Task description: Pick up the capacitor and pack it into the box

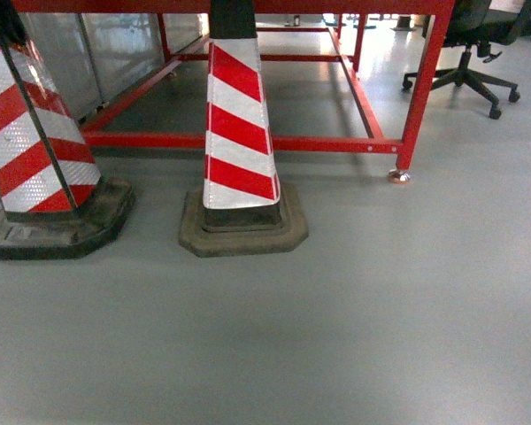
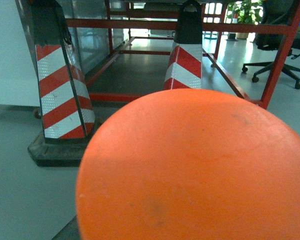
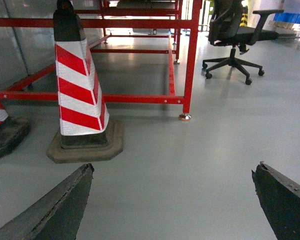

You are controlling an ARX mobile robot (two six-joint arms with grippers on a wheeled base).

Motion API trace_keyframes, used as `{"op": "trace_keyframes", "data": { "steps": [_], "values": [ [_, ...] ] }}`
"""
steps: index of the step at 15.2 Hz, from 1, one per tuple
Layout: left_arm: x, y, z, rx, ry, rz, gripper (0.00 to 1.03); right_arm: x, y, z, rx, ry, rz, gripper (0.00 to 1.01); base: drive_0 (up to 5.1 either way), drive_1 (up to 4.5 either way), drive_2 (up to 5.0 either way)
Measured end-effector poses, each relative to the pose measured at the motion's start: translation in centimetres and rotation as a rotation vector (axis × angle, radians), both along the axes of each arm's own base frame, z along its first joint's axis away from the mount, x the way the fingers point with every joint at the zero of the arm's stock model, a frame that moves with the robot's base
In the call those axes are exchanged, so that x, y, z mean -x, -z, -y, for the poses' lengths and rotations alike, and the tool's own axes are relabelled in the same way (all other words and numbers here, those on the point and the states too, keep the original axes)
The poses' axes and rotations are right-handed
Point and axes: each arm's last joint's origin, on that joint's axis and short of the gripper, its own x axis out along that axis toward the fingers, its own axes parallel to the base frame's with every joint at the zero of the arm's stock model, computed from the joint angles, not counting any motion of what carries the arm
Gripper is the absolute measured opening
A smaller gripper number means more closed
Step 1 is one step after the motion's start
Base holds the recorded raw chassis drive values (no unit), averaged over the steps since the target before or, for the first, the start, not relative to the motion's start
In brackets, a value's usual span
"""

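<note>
Your right pincer hangs with its fingers wide apart and empty over bare grey floor. Your left pincer barely shows; the capacitor's flat orange top fills that wrist view, likely held, but you can't tell. Expect it light, rigid, smooth-sided: grip across the round body. The box is nowhere in sight, only striped cones.

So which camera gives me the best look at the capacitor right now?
The left wrist view: the capacitor fills its lower frame as a big orange disc, too close to see any grip. The head and right wrist views show only floor, cones and red frame, no capacitor.
</note>
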Motion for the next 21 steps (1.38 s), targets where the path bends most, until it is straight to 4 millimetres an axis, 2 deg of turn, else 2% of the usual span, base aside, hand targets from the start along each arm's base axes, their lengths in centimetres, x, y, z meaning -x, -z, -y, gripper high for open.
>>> {"op": "trace_keyframes", "data": {
  "steps": [16, 21],
  "values": [
    [0.0, 0.01, 0.0, 0.0, -0.002, -0.001, 0.43, 0.0, 0.02, 0.0, 0.0, 0.0, -0.002, 0.98, 0.0, 4.2, -4.1],
    [0.0, 0.01, 0.0, 0.0, 0.0, -0.002, 0.43, 0.0, 0.01, 0.0, 0.0, -0.001, -0.001, 0.98, 0.0, 0.0, 0.0]
  ]
}}
